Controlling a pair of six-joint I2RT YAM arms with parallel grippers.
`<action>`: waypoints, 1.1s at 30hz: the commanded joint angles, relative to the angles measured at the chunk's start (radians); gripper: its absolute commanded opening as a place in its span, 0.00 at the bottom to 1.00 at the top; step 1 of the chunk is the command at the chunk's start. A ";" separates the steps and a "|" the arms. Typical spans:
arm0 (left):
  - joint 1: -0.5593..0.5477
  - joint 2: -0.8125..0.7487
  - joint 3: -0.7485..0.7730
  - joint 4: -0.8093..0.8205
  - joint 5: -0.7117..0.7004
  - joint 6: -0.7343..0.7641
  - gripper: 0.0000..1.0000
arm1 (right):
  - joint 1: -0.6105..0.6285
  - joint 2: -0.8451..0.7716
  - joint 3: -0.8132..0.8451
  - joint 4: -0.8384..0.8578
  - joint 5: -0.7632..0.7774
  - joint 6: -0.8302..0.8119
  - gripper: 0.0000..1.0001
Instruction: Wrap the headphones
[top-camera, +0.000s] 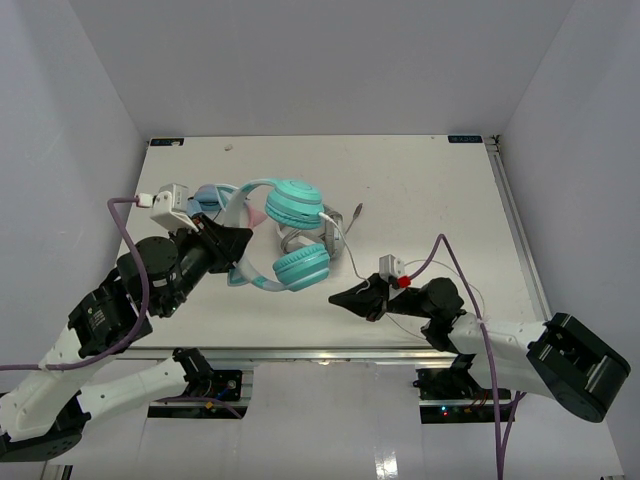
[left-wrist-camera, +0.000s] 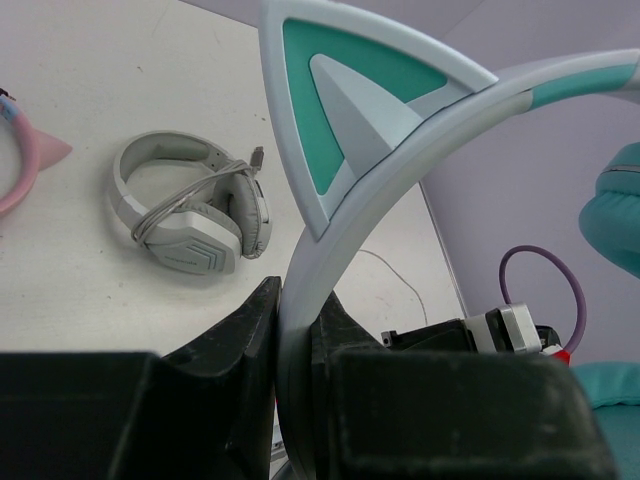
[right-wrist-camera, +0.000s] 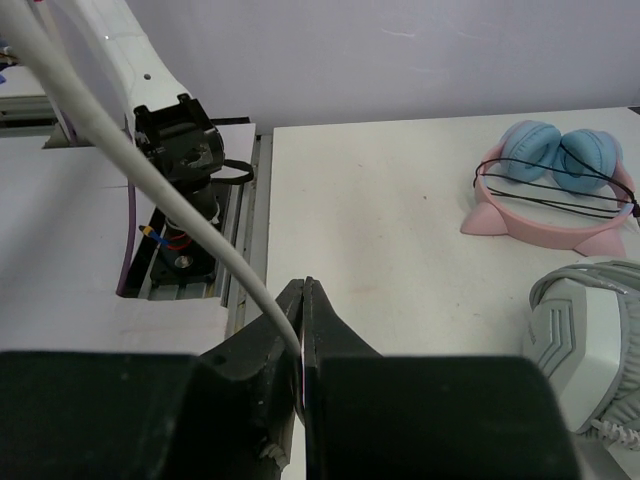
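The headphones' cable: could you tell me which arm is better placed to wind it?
Probably right: the right gripper is shut on the cable, while the left gripper clamps the headband, steadying the headphones.

On white table (top-camera: 440, 190), grey-white headphones (left-wrist-camera: 190, 240)

Top view: grey-white headphones (top-camera: 298, 238) mostly hidden behind the teal headphones (top-camera: 295, 203), blue-and-pink headphones (top-camera: 208, 195) partly behind the left arm (top-camera: 160, 272); left wrist view cuts the teal ear cups (left-wrist-camera: 615, 215) at its right edge; right wrist view crops the grey-white pair at its corner, whitish cable (right-wrist-camera: 165, 190) exits top left.
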 joint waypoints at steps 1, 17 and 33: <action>0.001 -0.012 0.030 0.058 -0.001 -0.020 0.00 | 0.004 -0.019 -0.007 0.000 0.039 -0.037 0.08; 0.001 0.012 -0.081 0.182 0.733 0.303 0.00 | -0.023 0.027 0.087 -0.252 0.245 -0.174 0.08; 0.001 0.136 -0.210 0.142 0.815 0.398 0.00 | -0.082 0.076 0.570 -0.922 0.336 -0.367 0.08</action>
